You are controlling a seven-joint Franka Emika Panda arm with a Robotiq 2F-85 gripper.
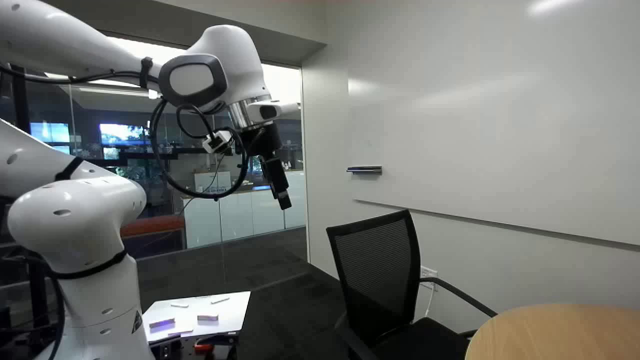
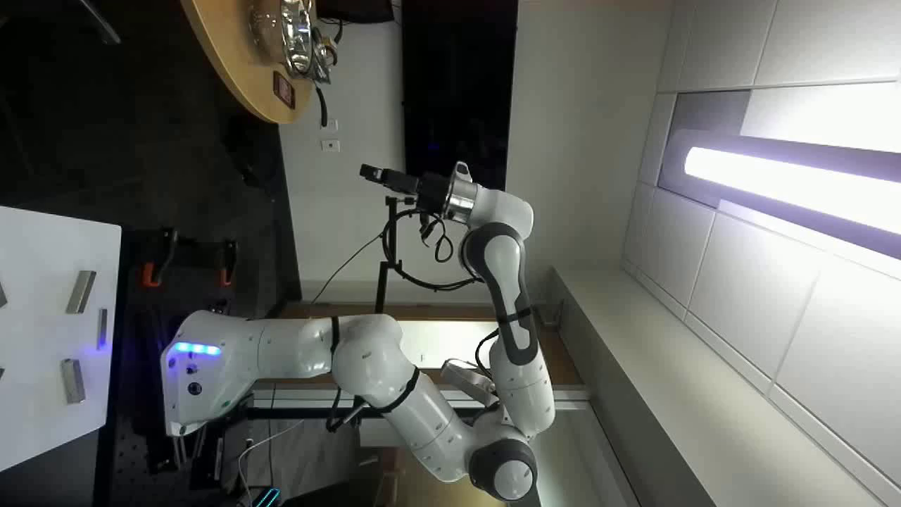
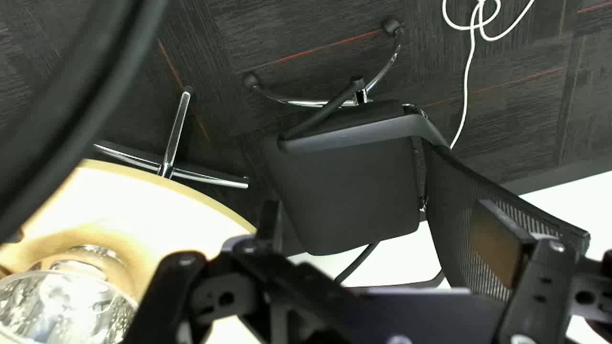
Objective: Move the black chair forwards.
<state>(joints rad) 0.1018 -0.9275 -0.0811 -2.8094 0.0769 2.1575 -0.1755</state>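
Note:
The black chair stands upright on the floor in an exterior view, its mesh backrest toward the arm and its seat partly behind the round table. In the wrist view the chair shows from above, with seat, armrests and backrest. I cannot make it out clearly in the sideways exterior view. My gripper hangs above and to the left of the backrest, apart from it; it also shows in the sideways exterior view. In the wrist view the gripper has its fingers spread wide, with nothing held between them.
A round wooden table stands close by the chair's front; a glass bowl sits on it. A whiteboard wall runs behind the chair. A white board with several small bars lies near the arm's base. A white cable lies on the floor.

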